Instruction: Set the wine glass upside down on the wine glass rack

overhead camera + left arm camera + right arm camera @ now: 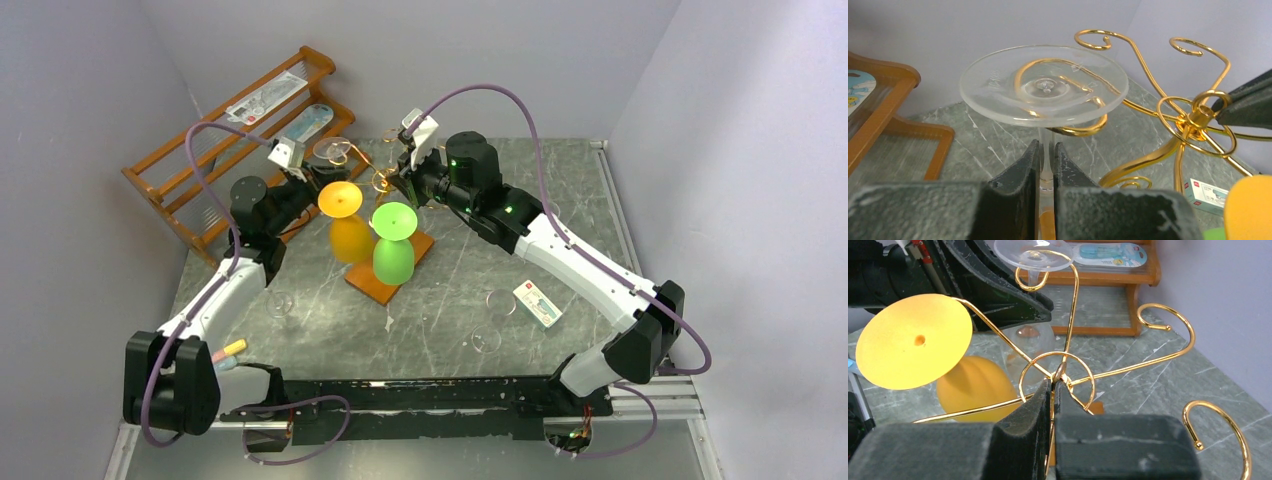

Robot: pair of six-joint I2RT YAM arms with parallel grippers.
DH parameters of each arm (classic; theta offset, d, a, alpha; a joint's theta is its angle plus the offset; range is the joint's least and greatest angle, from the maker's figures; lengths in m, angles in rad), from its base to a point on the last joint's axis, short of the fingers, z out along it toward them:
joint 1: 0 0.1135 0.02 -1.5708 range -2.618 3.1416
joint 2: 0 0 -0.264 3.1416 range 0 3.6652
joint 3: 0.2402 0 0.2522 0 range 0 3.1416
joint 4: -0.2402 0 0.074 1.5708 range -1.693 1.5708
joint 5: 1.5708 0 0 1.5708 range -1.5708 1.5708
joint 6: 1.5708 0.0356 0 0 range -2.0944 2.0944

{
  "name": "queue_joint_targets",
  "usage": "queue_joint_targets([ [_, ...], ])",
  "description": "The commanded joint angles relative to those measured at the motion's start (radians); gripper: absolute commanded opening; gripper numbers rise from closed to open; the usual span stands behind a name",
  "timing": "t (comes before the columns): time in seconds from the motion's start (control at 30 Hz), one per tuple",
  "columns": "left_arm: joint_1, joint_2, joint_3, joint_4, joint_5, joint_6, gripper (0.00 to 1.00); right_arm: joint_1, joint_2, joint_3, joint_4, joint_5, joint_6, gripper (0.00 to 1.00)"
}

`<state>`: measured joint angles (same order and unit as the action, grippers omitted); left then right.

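Note:
A clear wine glass (1044,85) is held upside down, foot uppermost, with my left gripper (1047,147) shut on its stem. Its foot lies over a curled gold arm of the wine glass rack (1193,122). In the top view the wine glass (331,150) sits at the rack's (380,180) far left side, by the left gripper (305,175). My right gripper (1054,382) is shut on the rack's central post (1060,372). An orange glass (913,340) and a green glass (393,240) hang inverted on the rack, above its wooden base (372,288).
A stepped wooden slatted shelf (240,140) with packets stands at the back left. Two clear glasses (280,303) (495,305) lie on the marble table, with a small box (538,303) at the right and markers (228,352) by the left arm's base.

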<state>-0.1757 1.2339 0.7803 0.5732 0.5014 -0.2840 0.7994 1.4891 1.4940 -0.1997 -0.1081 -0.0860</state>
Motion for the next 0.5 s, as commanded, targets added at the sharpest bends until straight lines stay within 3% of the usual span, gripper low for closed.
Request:
queue_joint_targets([
  [0.0,0.008,-0.054,-0.036,0.084,-0.016,0.054,0.05,-0.003,-0.047,0.005,0.042,-0.001,0.01,0.0],
  [0.17,0.008,-0.081,-0.041,0.034,0.026,0.106,0.06,-0.006,-0.036,0.028,0.026,-0.007,0.035,0.0],
  [0.37,0.008,-0.066,0.002,-0.111,0.031,0.122,0.28,-0.009,-0.027,0.056,0.003,-0.01,0.066,0.07],
  [0.47,0.008,-0.082,0.004,-0.151,0.009,0.133,0.33,-0.011,-0.03,0.062,0.002,-0.013,0.076,0.1],
])
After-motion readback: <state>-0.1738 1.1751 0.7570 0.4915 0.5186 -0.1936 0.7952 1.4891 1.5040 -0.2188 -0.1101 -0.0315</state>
